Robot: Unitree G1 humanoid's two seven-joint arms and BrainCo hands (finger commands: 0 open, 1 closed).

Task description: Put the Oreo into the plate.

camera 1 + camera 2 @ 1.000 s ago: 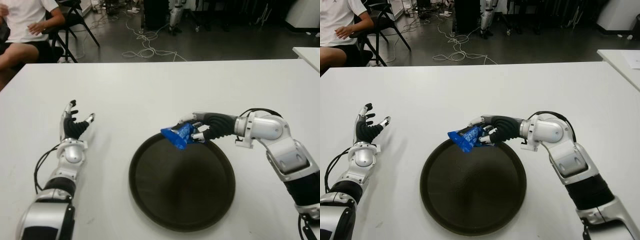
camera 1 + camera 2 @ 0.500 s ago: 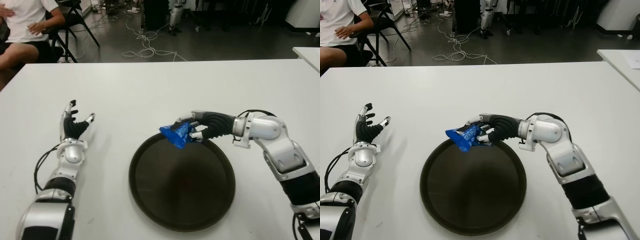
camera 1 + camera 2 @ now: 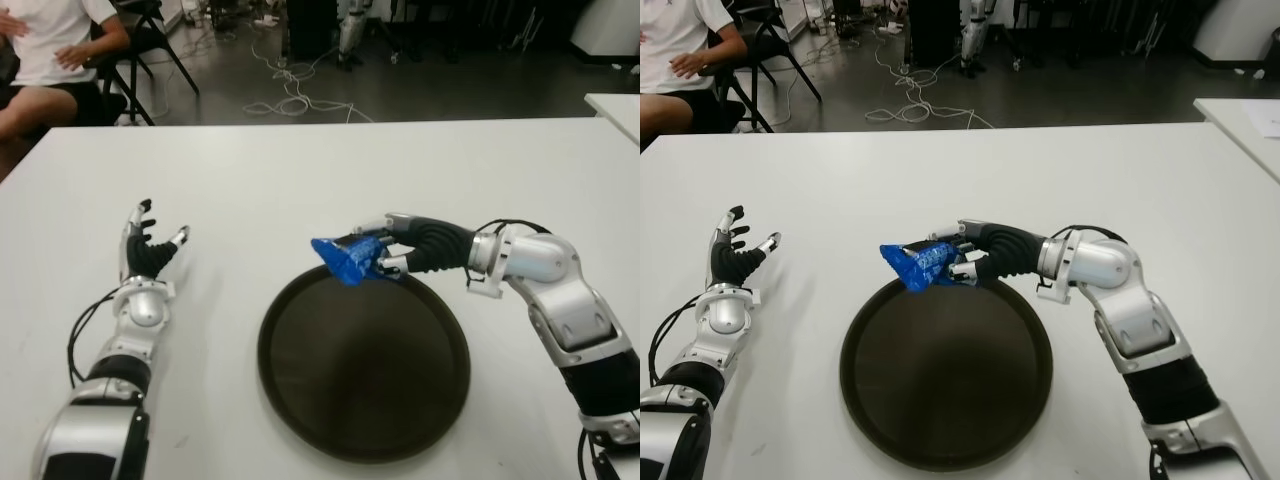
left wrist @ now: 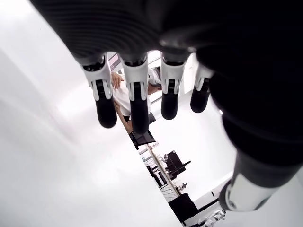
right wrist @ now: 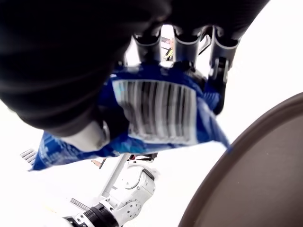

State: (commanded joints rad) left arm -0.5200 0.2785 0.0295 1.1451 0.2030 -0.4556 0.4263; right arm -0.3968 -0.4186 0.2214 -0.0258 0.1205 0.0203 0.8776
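Observation:
My right hand (image 3: pixel 390 255) is shut on a blue Oreo packet (image 3: pixel 347 259), holding it just above the far rim of the round dark plate (image 3: pixel 364 405). Close up in the right wrist view, the packet (image 5: pixel 156 118) shows its barcode between thumb and curled fingers, with the plate's rim (image 5: pixel 246 175) beside it. The packet's free end sticks out to the left, past the plate's edge. My left hand (image 3: pixel 148 248) shows on the white table (image 3: pixel 300 180) at the far left, fingers spread and holding nothing.
A person in a white shirt (image 3: pixel 45 50) sits on a chair beyond the table's far left corner. Cables (image 3: pixel 290 95) lie on the floor behind the table. A second white table's corner (image 3: pixel 615 105) shows at the far right.
My right hand has lifted the Oreo packet slightly and carried it a little left, toward the plate's far rim. The left hand has not moved.

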